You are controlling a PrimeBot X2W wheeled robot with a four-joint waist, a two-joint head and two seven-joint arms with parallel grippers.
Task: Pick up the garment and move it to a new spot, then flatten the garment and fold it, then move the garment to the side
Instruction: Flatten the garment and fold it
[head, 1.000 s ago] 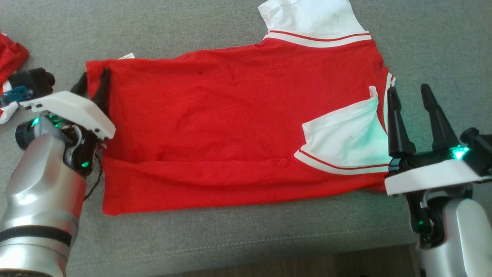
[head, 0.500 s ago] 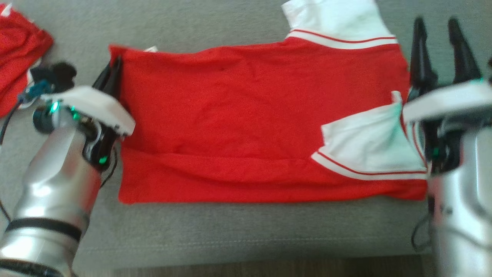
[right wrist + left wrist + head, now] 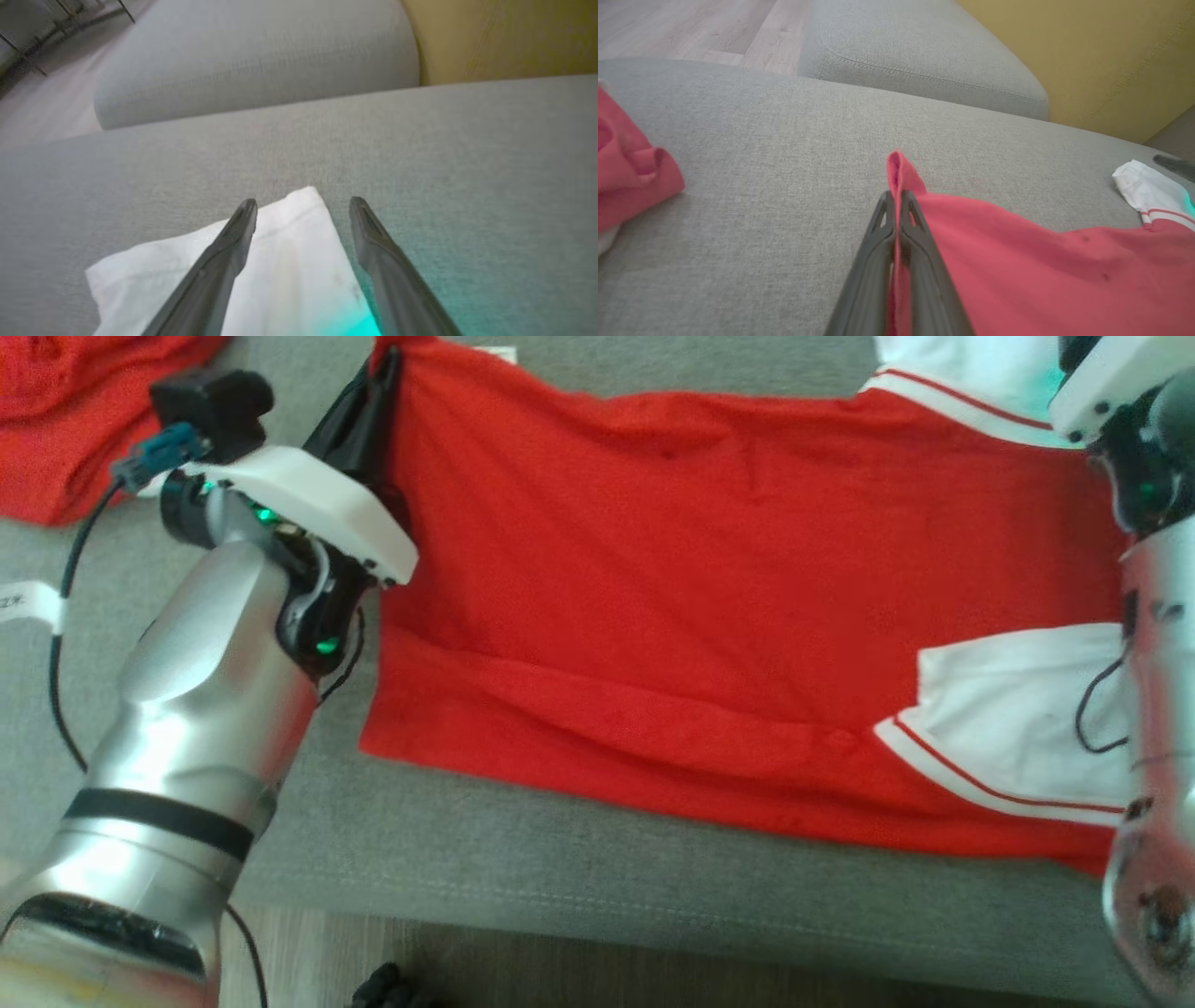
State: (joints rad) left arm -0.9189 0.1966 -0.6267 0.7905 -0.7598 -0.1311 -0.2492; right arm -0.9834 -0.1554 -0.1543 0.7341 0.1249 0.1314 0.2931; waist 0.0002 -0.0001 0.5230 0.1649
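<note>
Left tool (image 3: pixel 896 196) has closed, pinching a corner of the limp, light garment (image 3: pixel 700 569); right tool (image 3: pixel 303 203) stands spread over its sleeve (image 3: pixel 289 261).

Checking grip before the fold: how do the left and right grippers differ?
The left gripper is shut on a corner of the red garment; the right gripper is open, holding nothing. The left sits at red cloth, the right over the white sleeve. Both have dark fingers, above the grey cushion.
</note>
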